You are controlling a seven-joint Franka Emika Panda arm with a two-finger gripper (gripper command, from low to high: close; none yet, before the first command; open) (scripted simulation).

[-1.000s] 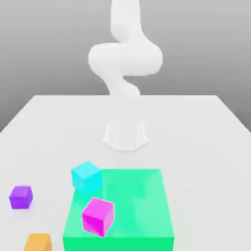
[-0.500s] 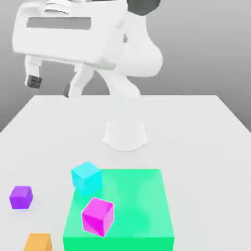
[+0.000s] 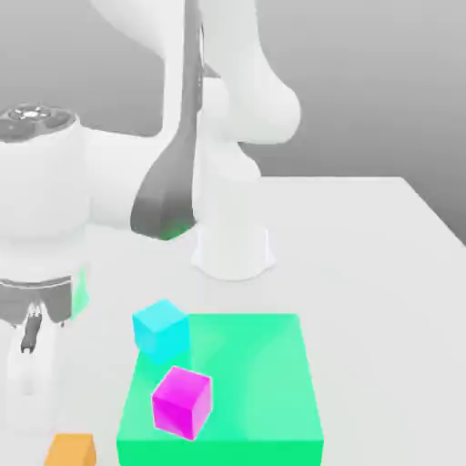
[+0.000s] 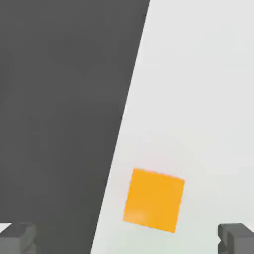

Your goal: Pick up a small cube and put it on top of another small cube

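Note:
The small cube (image 4: 154, 199) is plain orange and lies flat on the white table in the hand view, close to the table's edge. It sits just ahead of my gripper (image 4: 127, 240), whose two dark fingertips (image 4: 17, 238) stand far apart on either side of it, open and holding nothing. In the exterior view the same orange cube (image 3: 71, 450) rests at the front left corner, and my gripper (image 3: 35, 391) hangs right above and slightly behind it, apart from it.
A cyan cube (image 3: 161, 329) stands at the back left corner of a flat green block (image 3: 264, 391). A magenta cube (image 3: 182, 402) sits tilted on that block. The table's edge (image 4: 119, 124) runs close beside the orange cube. The arm's base (image 3: 233, 246) stands mid-table.
The arm has swung down from high at the back to low over the front left of the table. The hand now stands in front of where the purple cube was. The cubes have not moved.

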